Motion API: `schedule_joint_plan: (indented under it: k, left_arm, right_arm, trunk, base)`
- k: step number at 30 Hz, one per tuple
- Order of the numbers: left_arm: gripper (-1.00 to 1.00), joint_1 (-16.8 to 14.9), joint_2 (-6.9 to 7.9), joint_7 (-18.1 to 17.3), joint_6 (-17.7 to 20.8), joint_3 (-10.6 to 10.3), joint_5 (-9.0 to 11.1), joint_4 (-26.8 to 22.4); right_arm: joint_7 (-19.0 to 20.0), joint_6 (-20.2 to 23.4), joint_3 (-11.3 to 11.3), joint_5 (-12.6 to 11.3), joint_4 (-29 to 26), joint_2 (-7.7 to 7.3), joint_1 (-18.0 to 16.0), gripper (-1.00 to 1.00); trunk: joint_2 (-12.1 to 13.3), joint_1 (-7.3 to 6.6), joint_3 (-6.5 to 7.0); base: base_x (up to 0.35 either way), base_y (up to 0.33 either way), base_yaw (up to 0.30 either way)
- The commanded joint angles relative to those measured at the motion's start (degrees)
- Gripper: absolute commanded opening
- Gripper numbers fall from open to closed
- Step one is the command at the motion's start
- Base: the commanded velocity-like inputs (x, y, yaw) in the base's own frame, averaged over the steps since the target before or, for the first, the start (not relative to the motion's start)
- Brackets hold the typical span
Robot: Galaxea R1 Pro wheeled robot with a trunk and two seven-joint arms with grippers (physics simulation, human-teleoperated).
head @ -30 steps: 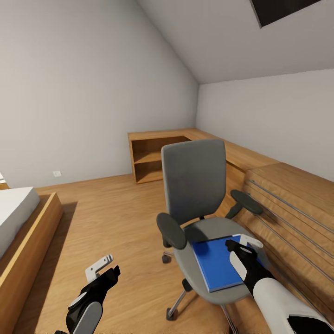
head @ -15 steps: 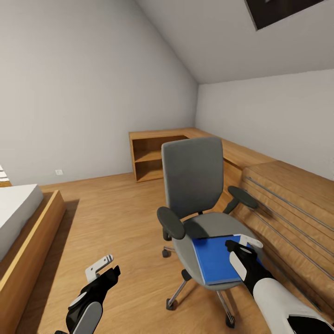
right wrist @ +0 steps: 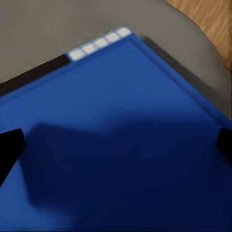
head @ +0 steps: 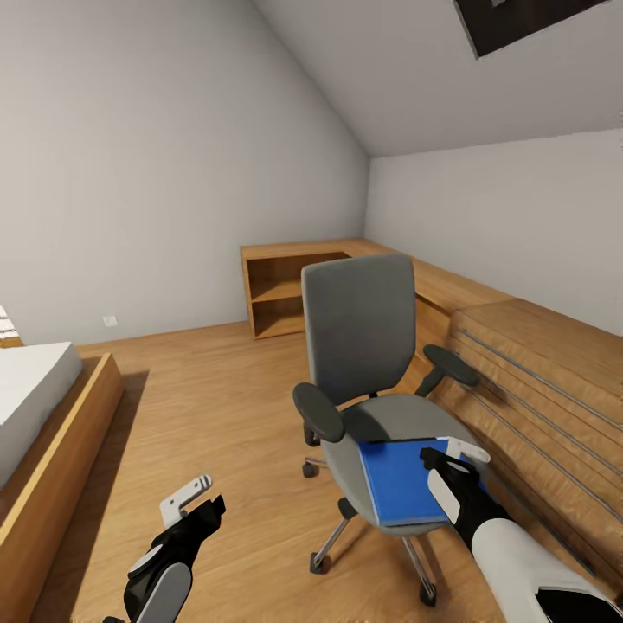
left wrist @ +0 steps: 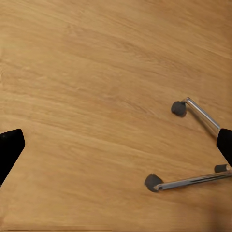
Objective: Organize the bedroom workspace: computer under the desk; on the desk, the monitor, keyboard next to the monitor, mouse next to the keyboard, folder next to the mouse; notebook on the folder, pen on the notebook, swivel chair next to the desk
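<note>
Hovering low over the folder (head: 400,489), the right gripper (head: 450,459) has its fingers spread wide with nothing between them; in the right wrist view both dark fingertips (right wrist: 9,150) sit at the frame's edges with the blue cover (right wrist: 116,145) spanning the whole gap. That folder lies flat on the chair (head: 381,415) seat, its near edge hanging a little past the seat's front rim, at about 5 o'clock from the backrest. A flat sheet like this gives the fingers nothing to close on from above, so my judgement is that the overhanging edge is the place to take it: 1 finger under, 1 on top, approached from the side, not straight down. Pressing down hard risks rolling the chair on its casters (left wrist: 153,182), so the touch should be light. At 3 o'clock from the chair stands a wooden chest (head: 545,407) with bar handles, close enough to crowd the arm's swing. Down at 7 o'clock the left gripper (head: 192,504) hangs over bare floor (left wrist: 96,96), also open and holding nothing, near the chrome legs (left wrist: 203,116); it could steady the chair.
</note>
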Motion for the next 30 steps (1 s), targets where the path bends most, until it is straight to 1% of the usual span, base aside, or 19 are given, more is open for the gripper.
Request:
schedule_joint_plan:
  k: [1,6,17,24,30]
  left_arm:
    - [1.0,-0.1,0.05,0.4,0.2,-0.1,0.3,-0.1]
    - [1.0,-0.1,0.05,0.4,0.2,-0.1,0.2,-0.1]
    - [1.0,-0.1,0.05,0.5,0.2,-0.4,0.3,0.0]
    - [1.0,-0.1,0.11,0.5,0.2,-0.7,0.3,0.0]
    - [1.0,-0.1,0.13,0.4,0.2,-0.7,0.3,0.0]
  right_arm:
    - [-0.2,0.3,0.0,-0.9,0.7,-0.01,0.0,1.0]
    - [-0.3,0.2,0.0,-0.9,0.7,0.01,0.0,1.0]
    - [-0.3,0.2,0.0,-0.9,0.7,0.01,0.0,1.0]
    - [-0.3,0.2,0.0,-0.9,0.7,0.01,0.0,1.0]
    - [-0.3,0.2,0.0,-0.9,0.7,0.01,0.0,1.0]
  trunk:
    - [0.0,-0.02,-0.07]
    - [0.0,-0.02,-0.07]
    - [0.0,-0.02,-0.07]
    - [0.0,-0.02,-0.07]
    - [0.0,-0.02,-0.07]
  base:
    - [-0.214,0.0,0.0]
    - [-0.194,0.0,0.0]
    - [-0.026,0.0,0.0]
    - [-0.191,0.0,0.0]
    - [-0.04,0.0,0.0]
